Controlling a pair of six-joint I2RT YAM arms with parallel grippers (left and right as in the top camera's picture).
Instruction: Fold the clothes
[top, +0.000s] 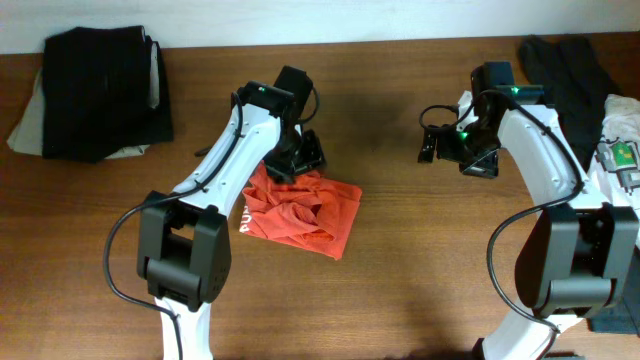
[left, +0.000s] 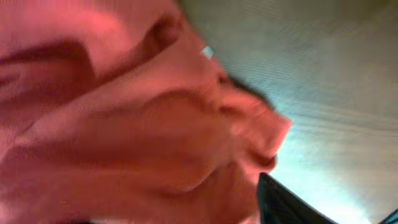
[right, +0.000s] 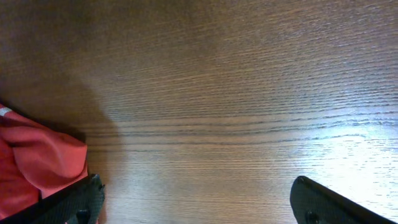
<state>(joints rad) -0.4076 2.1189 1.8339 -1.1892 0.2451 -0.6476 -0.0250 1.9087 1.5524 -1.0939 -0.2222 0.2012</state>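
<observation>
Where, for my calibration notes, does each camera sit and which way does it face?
Overhead: fixed above, facing straight down on the table, T-shirt and dark garment pile; both arms show, left gripper at the shirt's edge, right gripper over bare wood.
Left wrist: on the left arm, close against blurred T-shirt fabric; one dark finger shows.
Right wrist: on the right arm, facing down at bare table; its open fingertips sit in the bottom corners.
Shared: all three views catch the T-shirt.

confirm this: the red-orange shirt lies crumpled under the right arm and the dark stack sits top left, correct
No: the overhead view shows the red-orange shirt crumpled under the left arm, not the right. The dark stack does sit top left.
</observation>
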